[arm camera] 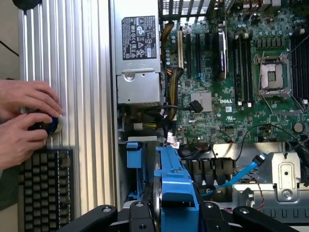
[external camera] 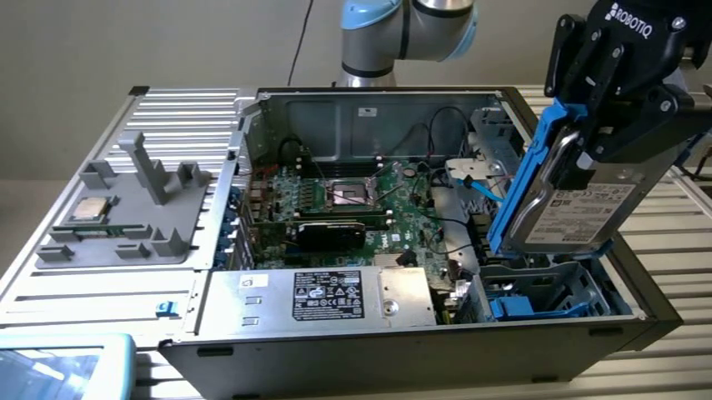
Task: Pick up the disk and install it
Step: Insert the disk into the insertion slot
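Blue-framed disk (external camera: 562, 218) hangs nearly upright, pinched by the tool (external camera: 601, 154), above the drive bay (external camera: 579, 289).

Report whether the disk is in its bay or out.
Out. The disk hangs on edge, gripped between the jaws, just above the blue bay in the computer case.

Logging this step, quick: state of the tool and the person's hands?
Tool: closed on the disk.
Person's hands: both on a blue knob beside the keyboard.
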You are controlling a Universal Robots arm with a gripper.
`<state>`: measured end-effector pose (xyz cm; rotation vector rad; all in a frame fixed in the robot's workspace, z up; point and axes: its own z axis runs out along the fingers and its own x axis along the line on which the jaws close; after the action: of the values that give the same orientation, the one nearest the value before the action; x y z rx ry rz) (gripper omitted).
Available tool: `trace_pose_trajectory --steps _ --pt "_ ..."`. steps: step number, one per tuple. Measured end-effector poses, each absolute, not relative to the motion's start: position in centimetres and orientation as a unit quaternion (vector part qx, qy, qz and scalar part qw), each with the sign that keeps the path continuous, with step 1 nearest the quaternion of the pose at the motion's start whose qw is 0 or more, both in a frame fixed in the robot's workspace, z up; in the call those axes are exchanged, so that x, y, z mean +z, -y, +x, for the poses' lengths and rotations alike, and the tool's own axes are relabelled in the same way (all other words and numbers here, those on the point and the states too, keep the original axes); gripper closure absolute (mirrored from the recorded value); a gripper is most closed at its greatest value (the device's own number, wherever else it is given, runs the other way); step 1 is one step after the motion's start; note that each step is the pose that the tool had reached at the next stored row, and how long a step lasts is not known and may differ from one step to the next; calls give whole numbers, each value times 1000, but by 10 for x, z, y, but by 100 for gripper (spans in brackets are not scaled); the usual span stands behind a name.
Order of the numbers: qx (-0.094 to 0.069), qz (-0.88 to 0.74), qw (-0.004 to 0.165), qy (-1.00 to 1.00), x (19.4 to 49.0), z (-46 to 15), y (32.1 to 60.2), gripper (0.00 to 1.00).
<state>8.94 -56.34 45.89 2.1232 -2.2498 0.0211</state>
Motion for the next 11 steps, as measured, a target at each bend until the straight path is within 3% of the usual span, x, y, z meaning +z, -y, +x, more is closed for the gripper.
trace_pose_trajectory --steps 11 --pt "8 687 25 726 455 88 564 63"
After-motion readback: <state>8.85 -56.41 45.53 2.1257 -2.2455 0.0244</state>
